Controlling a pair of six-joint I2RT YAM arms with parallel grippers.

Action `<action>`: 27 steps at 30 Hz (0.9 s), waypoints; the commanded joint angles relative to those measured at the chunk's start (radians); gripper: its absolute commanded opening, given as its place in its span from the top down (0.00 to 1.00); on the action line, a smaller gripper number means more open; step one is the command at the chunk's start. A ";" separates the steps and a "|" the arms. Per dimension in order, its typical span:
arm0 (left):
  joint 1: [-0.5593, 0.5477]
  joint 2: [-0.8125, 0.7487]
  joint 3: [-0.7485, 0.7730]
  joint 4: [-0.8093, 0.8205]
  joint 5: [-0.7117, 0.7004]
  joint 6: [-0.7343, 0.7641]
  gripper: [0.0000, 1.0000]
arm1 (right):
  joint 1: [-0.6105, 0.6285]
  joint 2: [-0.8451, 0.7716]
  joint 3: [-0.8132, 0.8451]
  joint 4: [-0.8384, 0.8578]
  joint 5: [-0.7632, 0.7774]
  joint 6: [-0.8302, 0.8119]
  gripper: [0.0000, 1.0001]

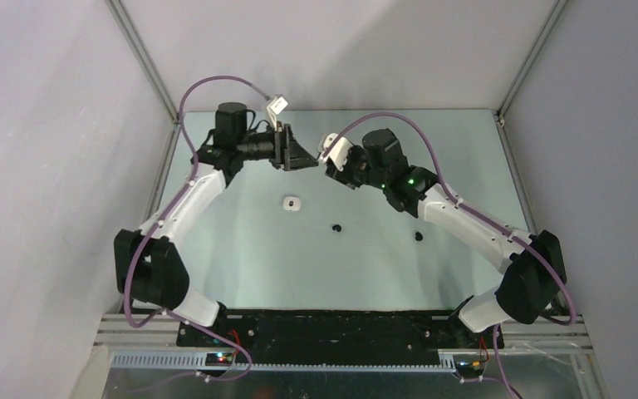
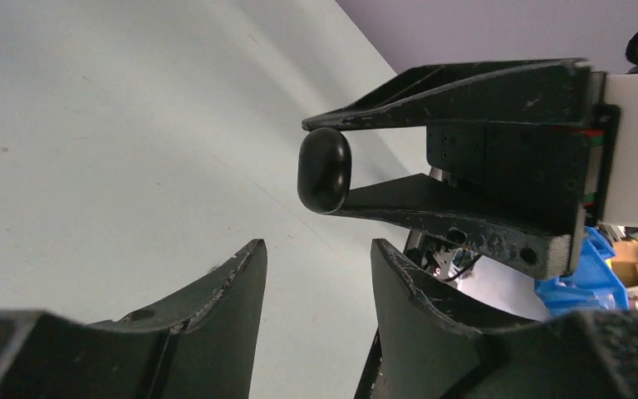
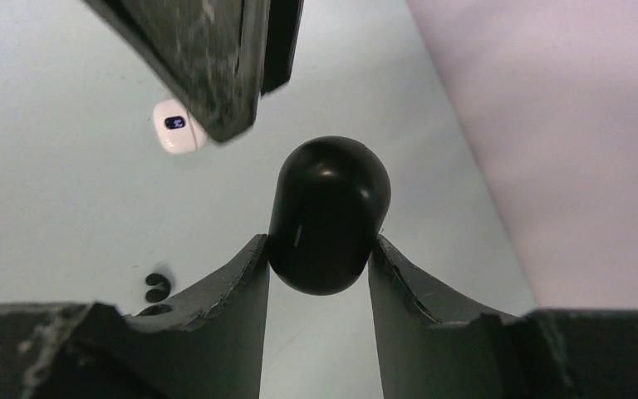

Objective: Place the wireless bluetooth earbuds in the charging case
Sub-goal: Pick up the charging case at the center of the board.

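My right gripper [image 3: 320, 245] is shut on a black pebble-shaped charging case [image 3: 327, 212], lid closed, held up in the air at the back middle of the table. From the left wrist view the same case [image 2: 324, 170] shows pinched between the right gripper's fingers [image 2: 432, 204]. My left gripper [image 2: 316, 249] faces it from close by, open, with nothing between its jaws. In the top view the left gripper [image 1: 301, 156] and the right gripper [image 1: 330, 170] nearly meet. Two black earbuds [image 1: 336, 227] [image 1: 418, 236] lie on the table nearer the arms' bases. One black earbud [image 3: 158, 288] shows below the right gripper.
A white pebble-like case [image 1: 292, 203] lies on the pale green table [image 1: 241, 258], left of the black earbuds; the white case [image 3: 176, 127] also appears in the right wrist view. Grey walls close in the table at the back and both sides.
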 commanded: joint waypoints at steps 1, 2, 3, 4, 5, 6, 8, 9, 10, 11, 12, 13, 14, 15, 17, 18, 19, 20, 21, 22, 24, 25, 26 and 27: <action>-0.020 0.037 0.066 0.018 0.043 0.009 0.45 | -0.006 0.002 0.018 0.125 -0.011 -0.073 0.61; -0.024 0.049 0.071 0.015 0.039 0.008 0.45 | -0.006 0.003 0.018 0.135 -0.013 -0.082 0.61; -0.033 0.053 0.082 0.013 0.037 0.010 0.45 | -0.006 0.003 0.017 0.138 -0.021 -0.088 0.62; -0.038 0.059 0.085 0.009 0.026 0.013 0.45 | -0.002 0.003 0.017 0.142 -0.025 -0.101 0.62; -0.046 0.060 0.088 0.007 0.019 0.021 0.45 | 0.000 0.003 0.017 0.145 -0.033 -0.110 0.62; -0.049 0.063 0.090 0.003 0.005 0.024 0.45 | 0.004 0.003 0.017 0.147 -0.038 -0.113 0.62; -0.058 0.070 0.094 -0.003 -0.008 0.025 0.45 | 0.010 0.001 0.017 0.141 -0.050 -0.120 0.62; -0.062 0.075 0.098 -0.005 -0.012 0.026 0.45 | 0.013 0.001 0.017 0.139 -0.054 -0.125 0.62; -0.065 0.079 0.098 -0.009 -0.015 0.027 0.45 | 0.019 0.002 0.017 0.135 -0.057 -0.126 0.62; -0.070 0.081 0.101 -0.011 -0.016 0.029 0.46 | 0.024 0.003 0.018 0.133 -0.059 -0.127 0.62; -0.072 0.082 0.101 -0.014 -0.020 0.033 0.46 | 0.026 0.002 0.018 0.130 -0.065 -0.127 0.63; -0.075 0.084 0.102 -0.016 -0.022 0.034 0.47 | 0.028 0.001 0.018 0.127 -0.067 -0.127 0.63; -0.077 0.084 0.103 -0.018 -0.021 0.034 0.48 | 0.029 0.001 0.017 0.127 -0.070 -0.127 0.63; -0.078 0.085 0.104 -0.020 -0.017 0.035 0.49 | 0.030 0.001 0.017 0.126 -0.071 -0.126 0.63; -0.079 0.085 0.104 -0.020 -0.013 0.037 0.54 | 0.030 -0.001 0.017 0.130 -0.067 -0.122 0.63; -0.080 0.084 0.104 -0.022 -0.011 0.038 0.59 | 0.029 -0.002 0.017 0.131 -0.063 -0.121 0.63; -0.080 0.086 0.104 -0.023 -0.006 0.041 0.62 | 0.030 -0.002 0.017 0.131 -0.060 -0.120 0.63; -0.080 0.085 0.104 -0.023 0.000 0.046 0.68 | 0.029 -0.003 0.018 0.131 -0.058 -0.120 0.62; -0.080 0.088 0.104 -0.023 0.009 0.047 0.72 | 0.031 -0.002 0.017 0.131 -0.055 -0.120 0.59; -0.080 0.089 0.104 -0.023 0.015 0.052 0.78 | 0.032 -0.001 0.017 0.131 -0.051 -0.116 0.57; -0.079 0.092 0.106 -0.023 0.034 0.066 0.87 | 0.028 -0.005 0.018 0.134 -0.044 -0.085 0.45; -0.078 0.091 0.105 -0.024 0.051 0.079 0.90 | 0.018 -0.011 0.028 0.113 -0.047 -0.069 0.35; -0.074 0.091 0.105 -0.024 0.062 0.090 0.94 | 0.011 -0.013 0.038 0.091 -0.074 -0.026 0.30; -0.072 0.088 0.105 -0.024 0.099 0.122 0.95 | -0.012 -0.016 0.075 0.017 -0.102 -0.002 0.19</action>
